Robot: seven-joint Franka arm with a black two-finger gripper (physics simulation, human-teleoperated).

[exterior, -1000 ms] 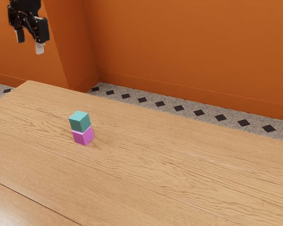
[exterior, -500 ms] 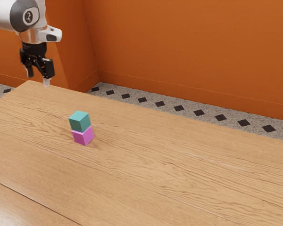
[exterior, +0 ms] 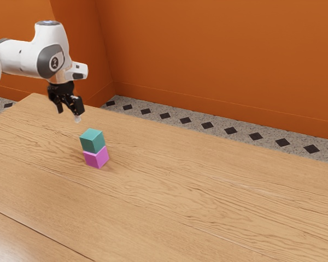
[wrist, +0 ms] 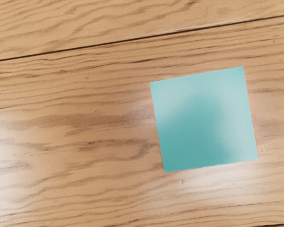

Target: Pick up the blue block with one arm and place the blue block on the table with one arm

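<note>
- Your claw [exterior: 69,114] is open, with the two fingers standing well apart and nothing gripped between them. Looks like a pretty wide spread to me.
- It's up in the air above the wooden table [exterior: 169,202], fingers pointing down, over on the exterior view's left. You're near the stack but not touching it.
- Your blue block [exterior: 92,143], which is honestly more of a teal cube, sits on top of the magenta block [exterior: 96,158]. It's upright, and a thin strip of the magenta one's top peeks out from under it.
- The magenta block is the one resting directly on the tabletop, so your blue one is a level up.
- Your wrist view gives you the blue block's flat top face, all four corners, with the wood grain and a dark seam in the table beyond it.
- Behind the table you've got an orange wall [exterior: 218,60] and a speckled floor [exterior: 197,121] with black diamonds.
</note>
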